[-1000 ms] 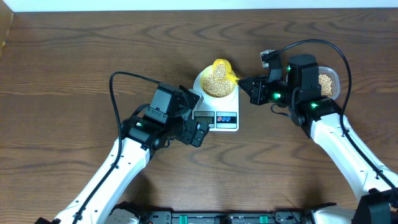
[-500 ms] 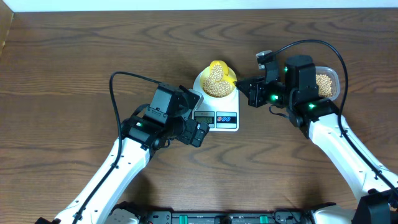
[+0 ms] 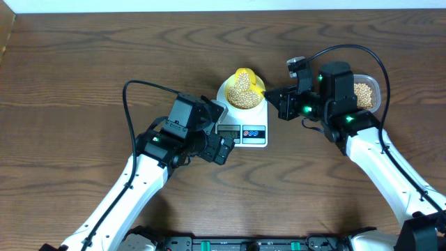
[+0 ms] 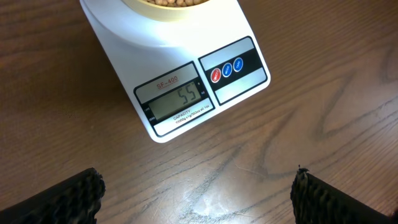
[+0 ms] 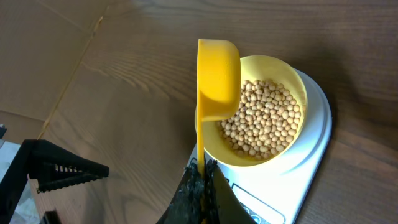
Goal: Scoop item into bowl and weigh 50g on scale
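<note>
At the bottom corners of the left wrist view, the two dark fingers of the left gripper are spread wide with nothing between them. Only bare table is framed there. The gripper appears to be parked this way so that its camera is aimed at the scale, which lies above the fingers and apart from them. The display is shown in mid-frame and 55 can be read on it, with the red and blue buttons just to its right. Five over target is suggested, so some removal is probably called for.

At the bottom centre of the right wrist view, the right gripper is clenched on the thin handle of the yellow scoop. The handle runs straight up the frame from the fingertips. The cup is held on edge over the bowl's left rim, its outside towards the camera. This is judged to be a tipped, pouring attitude. Whether any beans are left inside it cannot be told.

Just right of the cup, well above the fingertips and untouched by them, the beans are heaped in the pale yellow bowl. The bowl is seated on the scale's platform.

Farthest off, at the right of the overhead view, a clear tub holding more beans is partly covered by the right arm.
</note>
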